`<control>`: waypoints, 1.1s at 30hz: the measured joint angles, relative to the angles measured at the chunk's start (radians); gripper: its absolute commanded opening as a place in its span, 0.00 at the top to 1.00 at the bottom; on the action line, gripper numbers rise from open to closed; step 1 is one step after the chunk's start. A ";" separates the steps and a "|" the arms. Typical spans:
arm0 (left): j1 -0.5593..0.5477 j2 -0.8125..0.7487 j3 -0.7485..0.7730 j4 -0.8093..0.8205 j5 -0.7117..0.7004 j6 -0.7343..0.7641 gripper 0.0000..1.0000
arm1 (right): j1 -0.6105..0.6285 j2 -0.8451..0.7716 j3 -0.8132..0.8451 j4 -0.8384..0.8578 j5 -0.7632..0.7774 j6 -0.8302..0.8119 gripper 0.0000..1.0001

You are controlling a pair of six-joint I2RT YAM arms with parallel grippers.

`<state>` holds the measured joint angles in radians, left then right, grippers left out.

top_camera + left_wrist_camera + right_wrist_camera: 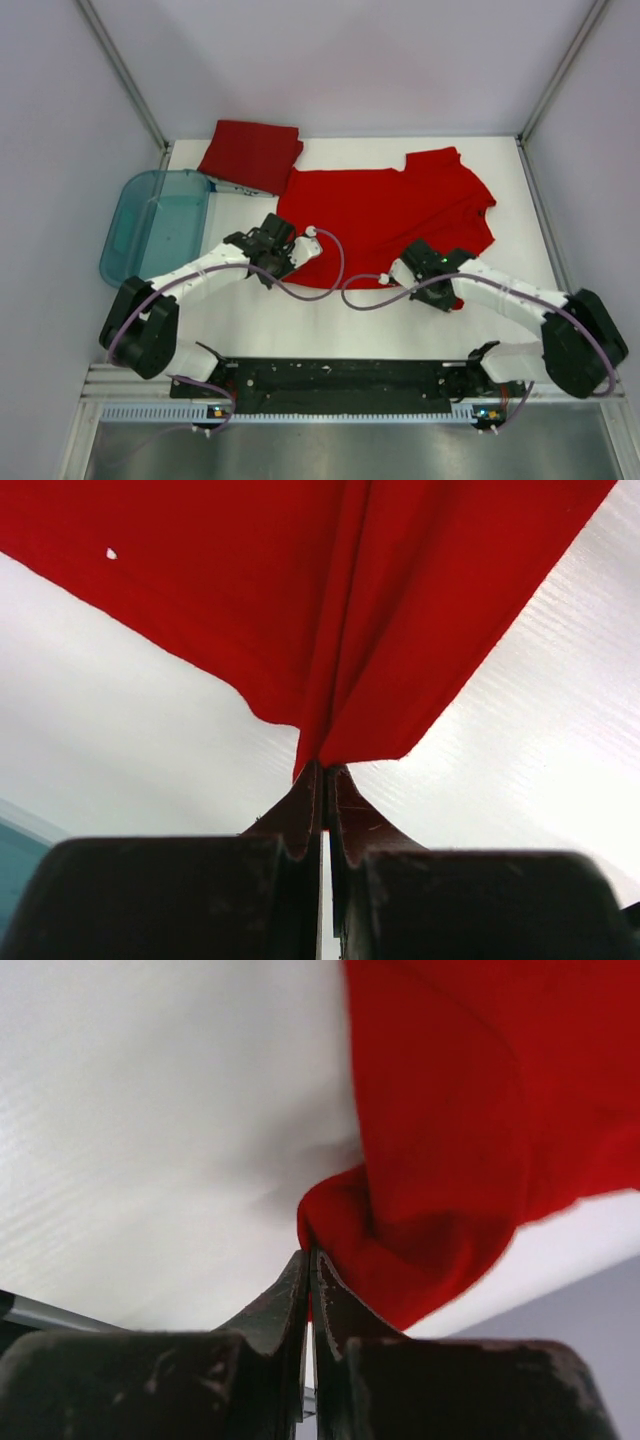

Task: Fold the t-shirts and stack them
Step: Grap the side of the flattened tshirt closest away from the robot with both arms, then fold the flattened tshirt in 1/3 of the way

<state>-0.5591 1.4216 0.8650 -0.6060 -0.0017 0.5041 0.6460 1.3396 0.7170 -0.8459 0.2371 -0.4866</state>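
Over the middle and far right of the table (260, 325) the spread t-shirt (390, 205) lies flat. The folded t-shirt (250, 155) rests at the far left corner, its edge just beside the spread one. A teal tub (115, 245) stands along the left edge.

The left gripper (283, 235) is closed on the near left corner of the spread t-shirt. In its wrist view a thin ridge of cloth (340, 630) is drawn into the tips of the left gripper (325, 770). The right gripper (422, 256) is closed on the near hem further right, where a bunched lump of fabric (400, 1250) is pinched at the tips of the right gripper (308, 1255).

Both holds are taken at the very fingertips, so slipping is judged likely if the cloth is pulled fast or lifted unevenly, and a skewed fold would follow. Whether only one layer is caught cannot be told. The cables (330, 280) loop above the table between the two wrists, near the hem, and could be dragged onto it. A sweep toward the far left could disturb the folded t-shirt, and the tub stands close beside the left arm.

Open room is found mainly on the bare near strip between the hem and the arm bases. Little margin is left at the far edge and the right edge, which the shirt nearly reaches.
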 measured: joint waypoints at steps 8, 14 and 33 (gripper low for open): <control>0.001 -0.032 0.076 -0.082 -0.023 0.020 1.00 | -0.031 -0.357 0.000 -0.212 0.153 0.000 1.00; 0.001 -0.097 0.125 -0.180 -0.040 0.023 1.00 | -0.036 -0.509 0.089 -0.376 0.188 -0.005 1.00; 0.009 -0.035 0.200 -0.180 -0.060 0.011 1.00 | -0.261 -0.430 0.120 0.150 0.115 -0.321 1.00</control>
<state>-0.5499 1.3861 1.0653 -0.7860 -0.0620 0.5152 0.3851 0.9096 0.8368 -0.6964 0.3523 -0.8078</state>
